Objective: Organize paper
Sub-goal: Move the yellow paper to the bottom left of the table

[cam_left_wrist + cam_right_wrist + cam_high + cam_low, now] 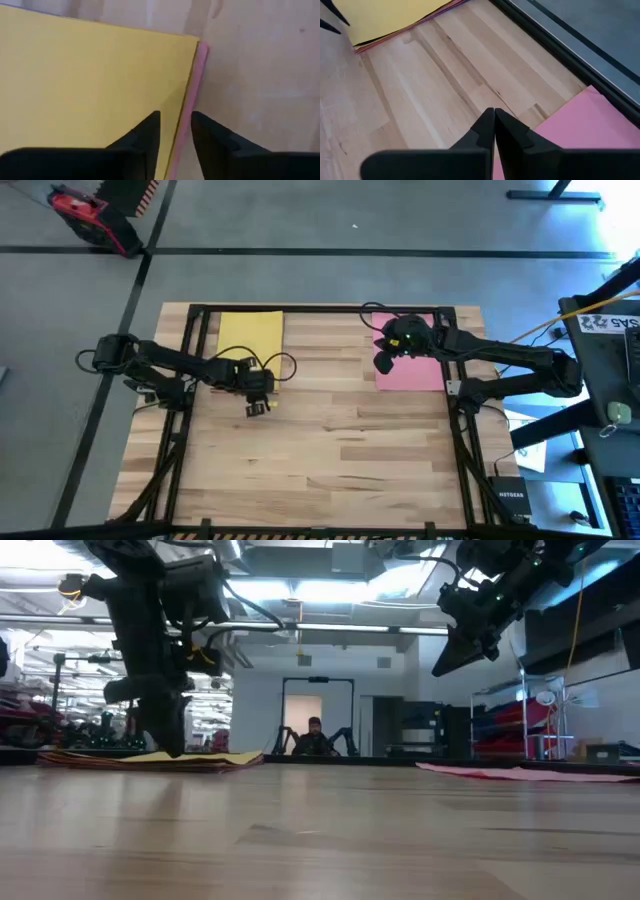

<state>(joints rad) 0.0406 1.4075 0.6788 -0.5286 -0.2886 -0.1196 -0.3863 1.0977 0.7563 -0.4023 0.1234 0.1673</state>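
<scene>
A stack of paper with a yellow sheet [250, 335] on top lies flat at the table's far left; a pink sheet's edge [196, 85] peeks out beneath it. A single pink sheet [412, 370] lies flat at the far right. My left gripper [176, 137] points down at the stack's near right corner. It is slightly open, one finger over the yellow sheet and one beyond its edge. My right gripper [494, 117] is shut on nothing and hangs well above the pink sheet's left edge [555, 125]. My left gripper stands low over the stack's near edge, coming from above. Its fingertips reach the level of the stack [175, 748] in the low view. Whether they touch the paper, I cannot tell.
Black frame rails [300, 308] run along the table's far edge and down both sides. Bare wood [320, 450] fills the middle and near half. Cables [285, 365] hang by the left wrist. A person [315, 735] sits far back in the room.
</scene>
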